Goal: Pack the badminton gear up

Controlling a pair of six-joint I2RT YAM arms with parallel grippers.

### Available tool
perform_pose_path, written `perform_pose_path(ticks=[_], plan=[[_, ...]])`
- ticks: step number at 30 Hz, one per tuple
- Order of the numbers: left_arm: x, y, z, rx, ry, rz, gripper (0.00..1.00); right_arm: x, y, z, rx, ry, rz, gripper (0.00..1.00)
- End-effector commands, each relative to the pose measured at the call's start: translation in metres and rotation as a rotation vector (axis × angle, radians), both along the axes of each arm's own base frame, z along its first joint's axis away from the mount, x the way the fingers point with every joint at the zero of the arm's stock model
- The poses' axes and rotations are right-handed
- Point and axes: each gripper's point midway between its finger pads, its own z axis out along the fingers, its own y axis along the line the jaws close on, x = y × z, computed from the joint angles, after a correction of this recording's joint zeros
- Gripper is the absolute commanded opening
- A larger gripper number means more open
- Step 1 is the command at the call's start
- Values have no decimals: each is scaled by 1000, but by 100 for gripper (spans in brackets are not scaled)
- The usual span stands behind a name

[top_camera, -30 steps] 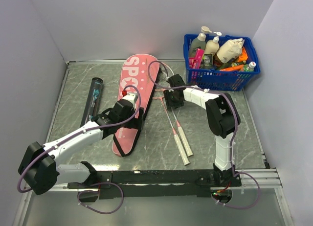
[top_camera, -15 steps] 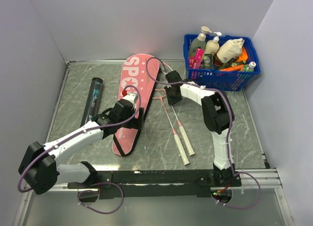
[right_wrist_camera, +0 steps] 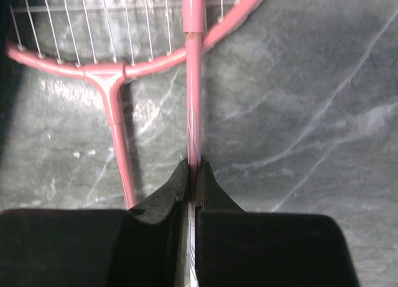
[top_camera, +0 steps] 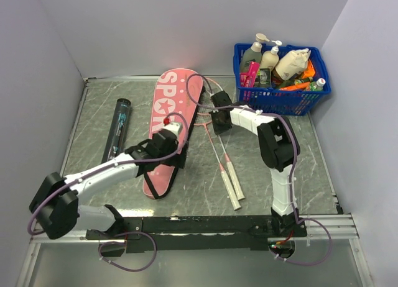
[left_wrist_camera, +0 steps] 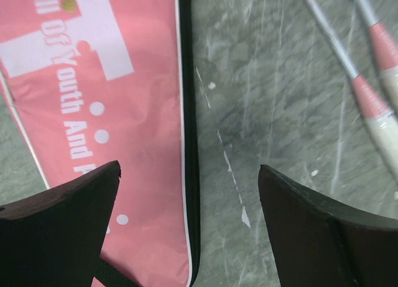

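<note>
Closed since a second ago, the right gripper pinches the shaft of one pink racket mid-way across the worktop. The left gripper gapes wide and empty over the long edge of the racket cover.

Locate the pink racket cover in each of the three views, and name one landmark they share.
Top external: the pink racket cover lies left of centre, slanting toward the near edge.
Left wrist: the cover fills the left side, its black edge running down the middle.
Right wrist: not visibly in it.
Shared landmark: the pink rackets, seen in all three.
</note>
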Motion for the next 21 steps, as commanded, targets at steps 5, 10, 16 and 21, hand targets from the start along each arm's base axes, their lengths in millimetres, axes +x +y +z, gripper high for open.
perform_pose_path(ticks=[5, 10, 16, 21], plan=[[2, -6, -23, 206, -37, 22, 96, -34, -16, 66, 44, -64, -57, 0], [4, 2, -33, 255, -51, 62, 99, -60, -21, 85, 82, -103, -59, 0], [3, 19, -49, 340, -50, 98, 84, -83, -30, 78, 76, -90, -74, 0], [3, 14, -46, 321, -80, 91, 65, -91, -28, 73, 68, -80, -69, 0]])
